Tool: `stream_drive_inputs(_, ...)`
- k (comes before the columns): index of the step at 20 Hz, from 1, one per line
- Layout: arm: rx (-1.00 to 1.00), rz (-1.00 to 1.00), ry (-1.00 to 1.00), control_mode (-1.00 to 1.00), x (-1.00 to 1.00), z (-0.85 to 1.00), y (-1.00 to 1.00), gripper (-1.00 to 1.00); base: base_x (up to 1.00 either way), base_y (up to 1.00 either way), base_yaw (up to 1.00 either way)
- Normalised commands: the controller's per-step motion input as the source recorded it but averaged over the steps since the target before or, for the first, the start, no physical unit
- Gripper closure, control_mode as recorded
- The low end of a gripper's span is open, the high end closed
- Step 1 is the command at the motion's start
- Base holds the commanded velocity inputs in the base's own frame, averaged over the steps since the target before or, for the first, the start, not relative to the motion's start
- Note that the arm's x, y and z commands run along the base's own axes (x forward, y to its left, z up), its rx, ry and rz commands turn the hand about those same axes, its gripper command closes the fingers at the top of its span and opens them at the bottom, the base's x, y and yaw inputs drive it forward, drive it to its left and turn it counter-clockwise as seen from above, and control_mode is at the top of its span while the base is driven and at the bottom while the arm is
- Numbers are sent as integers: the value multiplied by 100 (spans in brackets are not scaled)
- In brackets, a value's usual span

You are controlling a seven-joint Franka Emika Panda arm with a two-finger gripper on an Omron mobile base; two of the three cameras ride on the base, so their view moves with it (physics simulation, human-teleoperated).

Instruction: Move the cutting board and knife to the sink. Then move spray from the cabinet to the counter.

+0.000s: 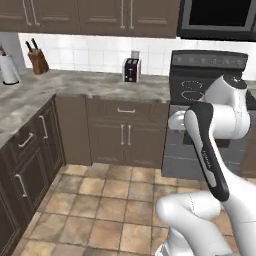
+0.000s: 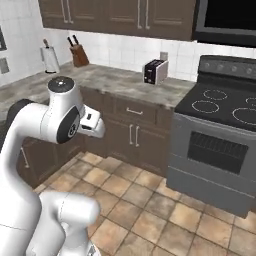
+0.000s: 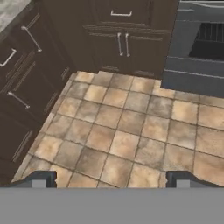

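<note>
Two runs of dark brown base cabinets point(image 1: 122, 131) meet in a corner under the mottled grey-beige surface point(image 1: 75, 85), and a tan tiled floor point(image 3: 118, 131) spreads in front of them. Right of the cabinets stands the grey oven point(image 2: 220, 150) with its black glass stovetop point(image 2: 225, 105). Above, the dark wall cabinets point(image 1: 90, 15) are closed, next to the black microwave point(image 1: 220, 17). The white arm point(image 1: 215, 130) is folded up over the floor, well apart from the surface. On the surface, by the tiled wall, sit a toaster point(image 1: 131, 69), a knife block point(image 1: 37, 59) and a paper towel roll point(image 1: 7, 67). The hand point(image 3: 111, 181) hangs over the floor tiles, released, its fingertips point(image 3: 39, 180) spread wide with nothing between them.
</note>
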Motion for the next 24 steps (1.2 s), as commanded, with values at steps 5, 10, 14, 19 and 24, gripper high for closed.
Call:
stream_drive_inputs(5, 0, 0, 0, 100, 0, 0, 0, -100, 0, -6, -97)
stream_drive_inputs(10, 0, 0, 0, 100, 0, 0, 0, -100, 0, -65, -58)
stream_drive_inputs(14, 0, 0, 0, 100, 0, 0, 0, -100, 23, -64, -16)
stream_drive_inputs(19, 0, 0, 0, 100, 0, 0, 0, -100, 100, -54, 0)
stream_drive_inputs(24, 0, 0, 0, 100, 0, 0, 0, -100, 100, -90, 6)
